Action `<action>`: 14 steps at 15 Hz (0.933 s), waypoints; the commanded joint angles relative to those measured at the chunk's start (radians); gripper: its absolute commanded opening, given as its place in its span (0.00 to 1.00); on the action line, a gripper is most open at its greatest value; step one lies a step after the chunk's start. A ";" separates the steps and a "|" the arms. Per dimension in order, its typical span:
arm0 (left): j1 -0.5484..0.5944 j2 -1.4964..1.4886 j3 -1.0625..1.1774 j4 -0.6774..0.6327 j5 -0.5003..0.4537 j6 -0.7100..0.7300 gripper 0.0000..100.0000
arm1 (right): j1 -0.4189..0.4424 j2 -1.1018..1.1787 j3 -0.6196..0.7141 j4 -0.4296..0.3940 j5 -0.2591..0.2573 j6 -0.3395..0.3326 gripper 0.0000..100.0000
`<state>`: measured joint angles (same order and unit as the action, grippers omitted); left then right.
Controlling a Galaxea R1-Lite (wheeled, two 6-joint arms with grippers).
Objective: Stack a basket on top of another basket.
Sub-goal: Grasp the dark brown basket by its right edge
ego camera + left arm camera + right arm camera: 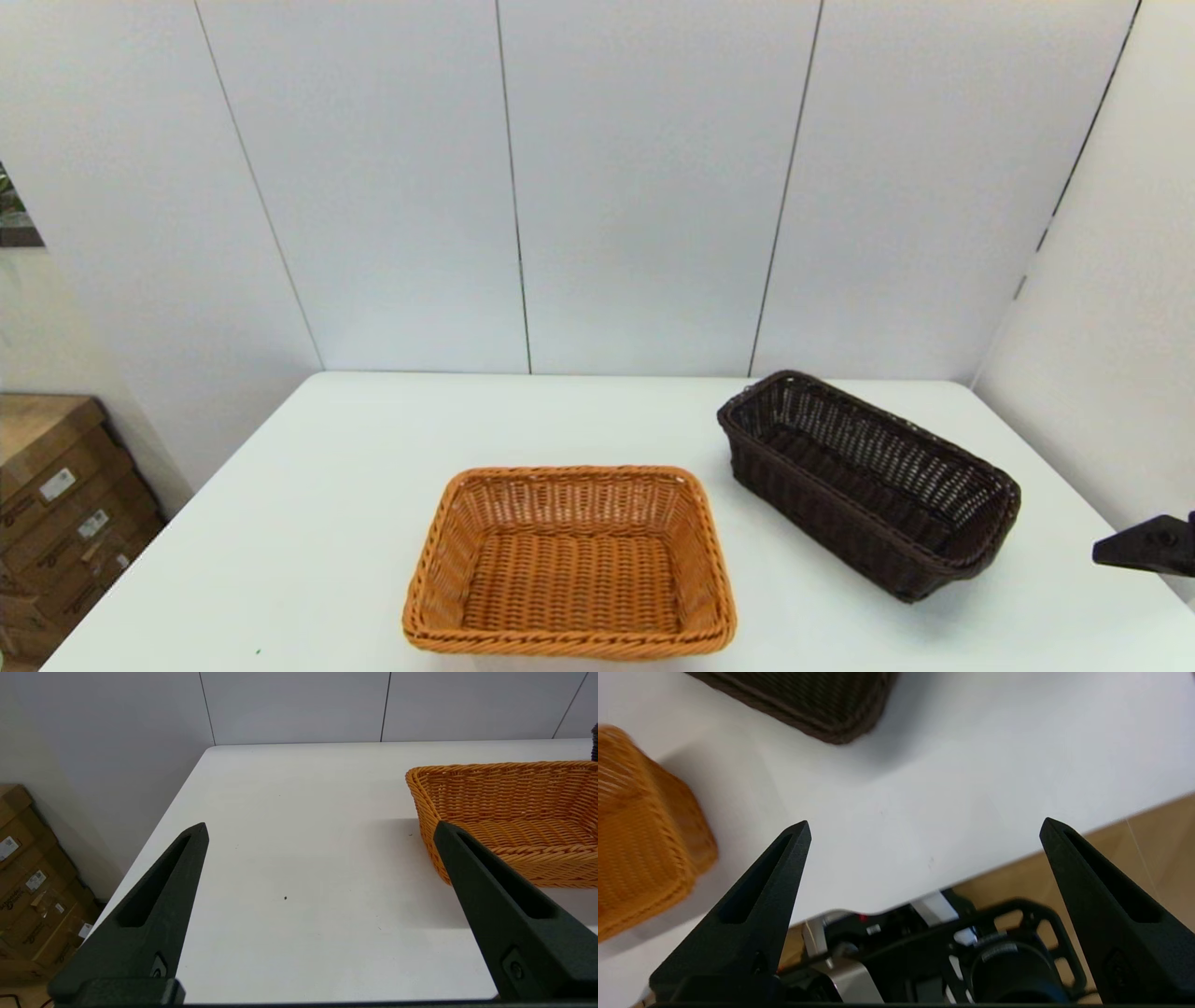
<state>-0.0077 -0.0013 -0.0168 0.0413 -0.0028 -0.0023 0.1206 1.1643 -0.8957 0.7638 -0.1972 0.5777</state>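
Note:
The dark brown basket lies at an angle on the right side of the white table, upright and empty. The orange basket sits near the table's front middle, also empty. The two baskets stand apart. My right gripper hangs open with nothing between its fingers, above the table's front right edge; a corner of the dark basket lies ahead of it. In the head view only a black tip of the right gripper shows at the right border. My left gripper is open and empty, left of the orange basket.
Grey wall panels rise behind the table and along its right side. Cardboard boxes stand on the floor to the left. Parts of the robot's base show below the table's front edge.

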 commanded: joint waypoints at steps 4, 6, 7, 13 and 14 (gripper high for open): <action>0.000 0.000 0.000 0.000 0.001 -0.001 1.00 | 0.065 0.249 -0.031 -0.029 -0.025 0.100 1.00; 0.000 0.000 0.000 0.000 0.001 -0.001 1.00 | 0.057 0.321 -0.034 -0.063 -0.033 0.100 1.00; 0.000 0.000 0.000 0.000 0.000 -0.001 1.00 | 0.047 0.351 -0.035 -0.083 -0.034 0.100 1.00; 0.000 0.000 0.000 0.000 0.001 -0.001 1.00 | -0.013 0.454 -0.101 -0.116 -0.034 0.102 1.00; 0.000 0.000 0.000 0.000 0.000 -0.001 1.00 | -0.027 0.465 -0.103 -0.120 -0.034 0.102 1.00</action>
<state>-0.0077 -0.0013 -0.0168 0.0413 -0.0019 -0.0032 0.1226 1.5832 -0.9870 0.6436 -0.2298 0.6757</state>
